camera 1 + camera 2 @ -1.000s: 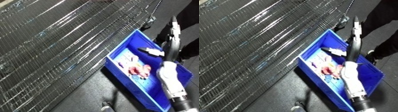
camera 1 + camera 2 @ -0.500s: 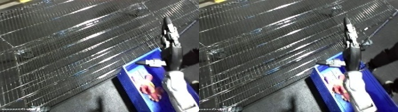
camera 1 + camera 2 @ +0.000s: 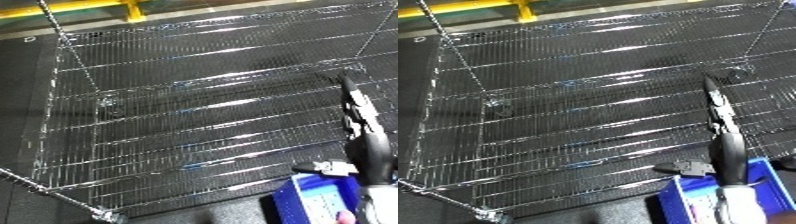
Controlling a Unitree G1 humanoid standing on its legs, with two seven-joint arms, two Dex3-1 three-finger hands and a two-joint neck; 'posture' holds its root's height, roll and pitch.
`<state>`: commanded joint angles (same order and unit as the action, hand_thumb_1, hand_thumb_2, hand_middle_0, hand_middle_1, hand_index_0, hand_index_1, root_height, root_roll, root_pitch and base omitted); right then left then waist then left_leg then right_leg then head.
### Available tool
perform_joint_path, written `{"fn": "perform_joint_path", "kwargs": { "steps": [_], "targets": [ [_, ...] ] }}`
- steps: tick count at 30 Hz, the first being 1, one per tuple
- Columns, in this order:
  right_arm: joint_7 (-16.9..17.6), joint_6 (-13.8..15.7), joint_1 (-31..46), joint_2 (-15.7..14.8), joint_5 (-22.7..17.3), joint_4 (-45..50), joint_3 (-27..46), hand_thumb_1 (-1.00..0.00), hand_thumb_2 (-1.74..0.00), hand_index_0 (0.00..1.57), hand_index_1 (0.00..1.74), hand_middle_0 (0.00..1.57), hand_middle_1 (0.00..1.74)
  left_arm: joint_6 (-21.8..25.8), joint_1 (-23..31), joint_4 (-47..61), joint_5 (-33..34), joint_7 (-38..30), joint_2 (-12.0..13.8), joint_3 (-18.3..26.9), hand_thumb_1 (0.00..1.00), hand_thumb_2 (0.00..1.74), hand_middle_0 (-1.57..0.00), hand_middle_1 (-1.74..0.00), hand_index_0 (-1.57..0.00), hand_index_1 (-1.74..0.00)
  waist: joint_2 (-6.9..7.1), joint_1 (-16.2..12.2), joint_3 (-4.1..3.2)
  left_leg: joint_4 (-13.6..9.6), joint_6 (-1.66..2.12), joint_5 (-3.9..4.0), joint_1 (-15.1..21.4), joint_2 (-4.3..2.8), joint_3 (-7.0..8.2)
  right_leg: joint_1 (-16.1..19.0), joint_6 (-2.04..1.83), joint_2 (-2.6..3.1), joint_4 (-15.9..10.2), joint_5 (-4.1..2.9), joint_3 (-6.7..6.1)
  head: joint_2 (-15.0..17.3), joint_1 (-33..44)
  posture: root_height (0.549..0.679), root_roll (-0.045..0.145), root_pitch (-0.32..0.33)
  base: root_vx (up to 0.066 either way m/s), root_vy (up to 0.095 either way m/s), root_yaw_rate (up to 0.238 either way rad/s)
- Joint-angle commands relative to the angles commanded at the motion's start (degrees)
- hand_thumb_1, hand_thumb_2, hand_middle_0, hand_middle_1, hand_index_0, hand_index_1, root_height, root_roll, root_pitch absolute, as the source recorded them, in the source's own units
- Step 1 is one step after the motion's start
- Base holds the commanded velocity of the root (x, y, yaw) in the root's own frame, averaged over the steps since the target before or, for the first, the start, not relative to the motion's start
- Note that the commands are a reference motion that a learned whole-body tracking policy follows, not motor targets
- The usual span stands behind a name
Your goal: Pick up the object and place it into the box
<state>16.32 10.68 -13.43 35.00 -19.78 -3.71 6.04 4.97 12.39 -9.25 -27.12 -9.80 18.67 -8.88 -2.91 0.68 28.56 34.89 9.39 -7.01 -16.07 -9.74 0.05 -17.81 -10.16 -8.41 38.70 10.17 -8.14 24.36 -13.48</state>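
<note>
Wire shelf point(image 3: 204, 105): chromed metal grid, flat, glinting. Blue plastic bin point(image 3: 691, 200): rectangular, beside shelf's near edge, pinkish object point(image 3: 342, 218) inside. Right hand point(image 3: 718, 107): black, fingers extended straight, holding nothing, above shelf.

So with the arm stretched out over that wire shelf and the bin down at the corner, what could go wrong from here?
The right hand reaches over the wire shelf with straight fingers; they could catch in the mesh.

No loose object shows on the shelf, so the reach may find nothing.

The blue bin is mostly out of view, and the forearm passes over it, so pulling back could knock it.
</note>
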Motion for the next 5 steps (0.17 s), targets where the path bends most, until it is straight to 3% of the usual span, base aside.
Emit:
{"fn": "perform_joint_path", "kwargs": {
  "steps": [5],
  "targets": [
    [0.23, -0.23, -1.00, -0.50, 0.51, -1.02, -1.18, 0.00, 0.00, 0.00, 0.00, 0.00, 0.00, -0.03, -0.40, 0.03, 0.27, -0.22, -0.10, 0.08, 1.00, 1.74, -1.57, -1.74, -1.57, -1.74, 0.31, 0.62, 0.11, -0.15, -0.06, -0.01, -0.07, 0.01, -0.24, -0.02, -0.04, 0.01, 0.03, 0.08, 0.19, -0.87, 1.98, 0.630, 0.063, -0.199, 0.016, 0.011, 0.014]
  ]
}}
